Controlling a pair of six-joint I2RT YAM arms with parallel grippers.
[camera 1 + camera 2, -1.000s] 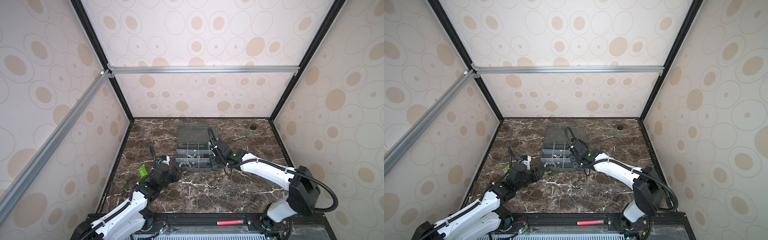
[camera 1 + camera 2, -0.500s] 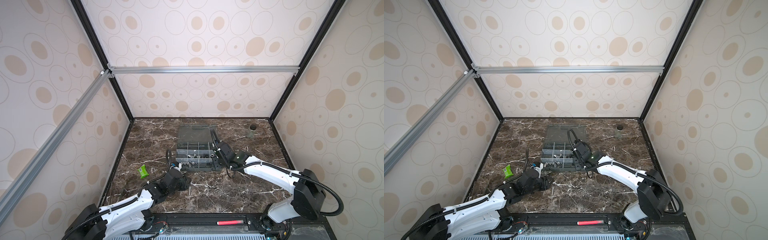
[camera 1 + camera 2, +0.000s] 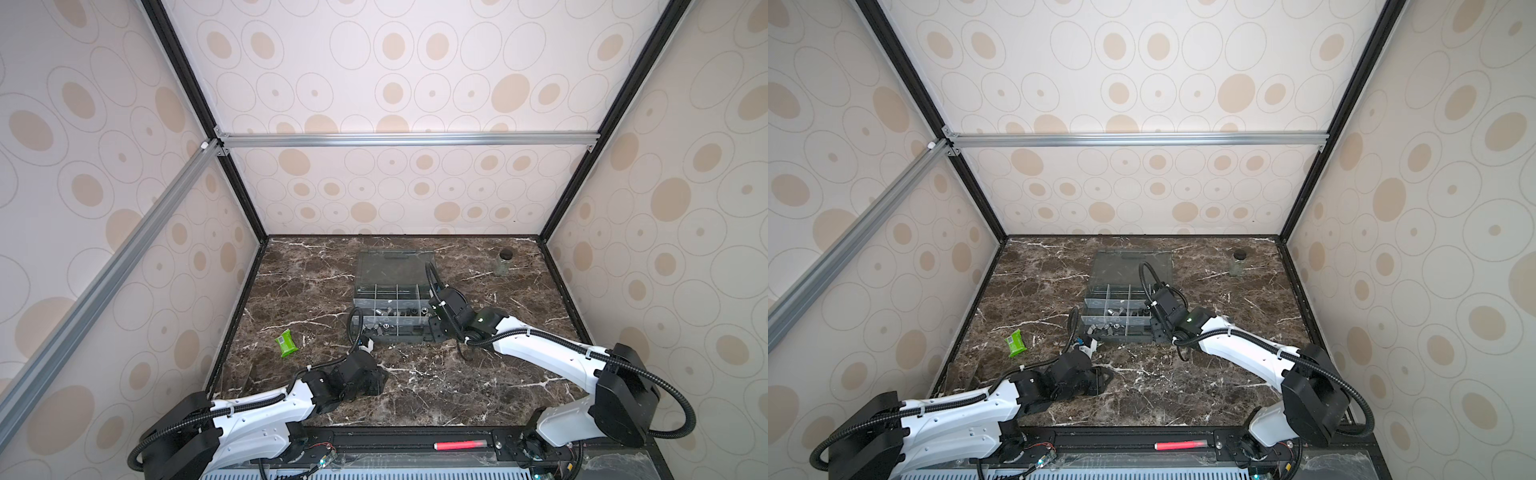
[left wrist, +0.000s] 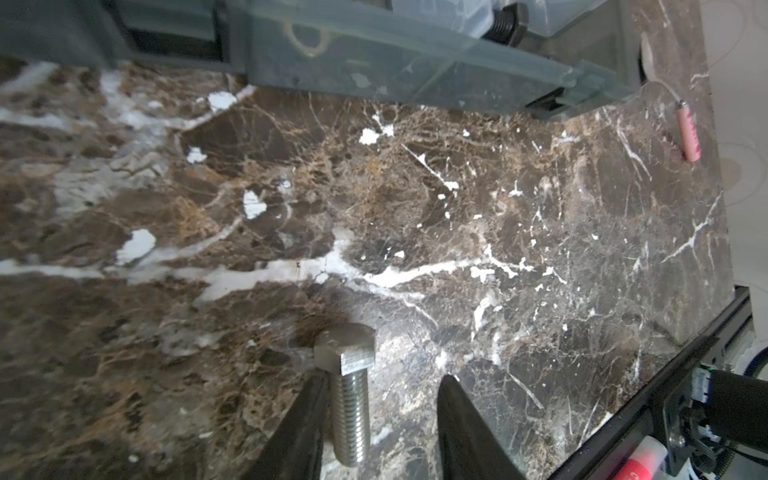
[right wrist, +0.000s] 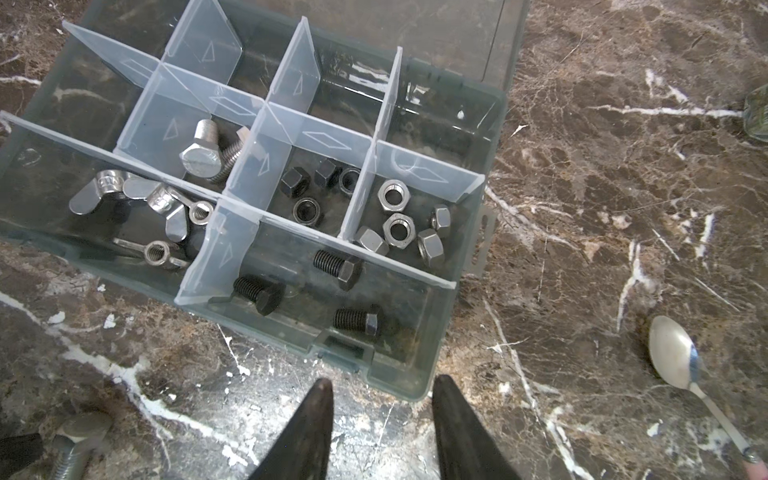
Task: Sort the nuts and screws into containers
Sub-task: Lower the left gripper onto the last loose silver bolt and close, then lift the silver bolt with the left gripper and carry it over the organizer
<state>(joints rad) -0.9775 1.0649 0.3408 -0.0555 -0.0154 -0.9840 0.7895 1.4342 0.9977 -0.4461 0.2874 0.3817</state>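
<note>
A silver hex-head screw (image 4: 347, 395) lies on the marble between the fingers of my left gripper (image 4: 384, 376). It touches one finger, and a gap stays to the other, so the gripper is open. In both top views this gripper (image 3: 376, 382) sits low in front of the grey organizer box (image 3: 395, 338). My right gripper (image 5: 383, 380) hangs open and empty over the marble at the box's front corner (image 5: 415, 374). The containers hold silver screws (image 5: 203, 151), black nuts (image 5: 307, 208), silver hex nuts (image 5: 399, 226), wing nuts (image 5: 158, 199) and black screws (image 5: 340, 266).
A spoon (image 5: 677, 357) with a pink handle end lies on the marble to the right of the box. A glass jar (image 3: 503, 264) with a black lid stands at the back right. A green packet (image 3: 286, 343) lies at the left. The box's clear lid (image 3: 395, 266) is folded back.
My left arm has swung from beside the green packet to the marble in front of the box, and its jaws have narrowed around the screw. The right gripper has barely moved.
</note>
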